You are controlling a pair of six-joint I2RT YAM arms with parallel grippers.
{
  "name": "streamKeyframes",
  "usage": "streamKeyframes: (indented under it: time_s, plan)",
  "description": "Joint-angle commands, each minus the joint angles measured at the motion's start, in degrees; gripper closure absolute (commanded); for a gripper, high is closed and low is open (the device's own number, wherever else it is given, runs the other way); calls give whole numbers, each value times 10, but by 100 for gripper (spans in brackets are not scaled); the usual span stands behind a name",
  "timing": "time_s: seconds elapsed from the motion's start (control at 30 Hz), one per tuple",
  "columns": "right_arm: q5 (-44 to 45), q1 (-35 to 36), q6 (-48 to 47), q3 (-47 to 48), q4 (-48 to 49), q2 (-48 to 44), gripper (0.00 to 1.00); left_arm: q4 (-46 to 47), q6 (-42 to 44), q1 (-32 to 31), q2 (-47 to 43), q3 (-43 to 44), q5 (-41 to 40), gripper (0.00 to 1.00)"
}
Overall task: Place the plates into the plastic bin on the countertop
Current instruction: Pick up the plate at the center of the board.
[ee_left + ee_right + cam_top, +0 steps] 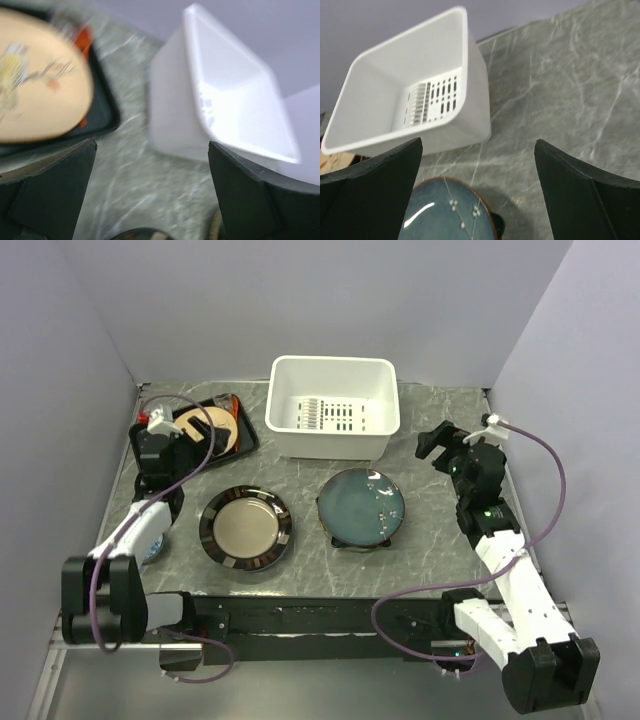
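Nearest the arm bases, two plates sit on the grey marbled counter (430,540): a dark-rimmed beige plate (245,527) on the left and a glossy teal plate (361,506) raised on black feet to its right, close together but apart. Neither is in the plastic bin (335,443), which stands behind them towards the back wall and holds nothing, so the task looks barely started.

Further out, the left end effector (151,145) hangs released and empty above the counter's left side, near the black tray (243,420) and its patterned beige plate (205,430). The right end effector (478,142) is likewise spread wide and empty, off to the right of the bin, with the teal plate's far edge low in its view.

The step in hand is probably the first pickup, and the right arm looks best placed for the teal plate. That plate sits raised off the counter, so come down at its rim with one finger outside and one over the lip, and close firmly, since the glaze may be slippery. Lift clear of the neighbouring plate, carry it above the bin's rolled rim, lower it well inside, and only then let go.
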Motion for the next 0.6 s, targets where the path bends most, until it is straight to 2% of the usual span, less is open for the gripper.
streamKeyframes:
  time_s: [0.0, 0.07, 0.13, 0.37, 0.57]
  plan:
    - [-56, -2, 37, -14, -15, 11, 0, 105, -22, -2, -67, 9, 76, 1]
    - [-56, -2, 40, -3, -47, 28, 0, 114, -21, -7, -74, 8, 94, 1]
    - [-62, -2, 43, -4, -62, 47, 0, 75, -8, -9, -74, 29, 92, 1]
    - [-155, -8, 51, -45, -37, 66, 0, -5, 52, -84, -60, 79, 64, 1]
    - [-219, -19, 49, -66, -44, 65, 0, -2, 55, -110, -40, 88, 98, 1]
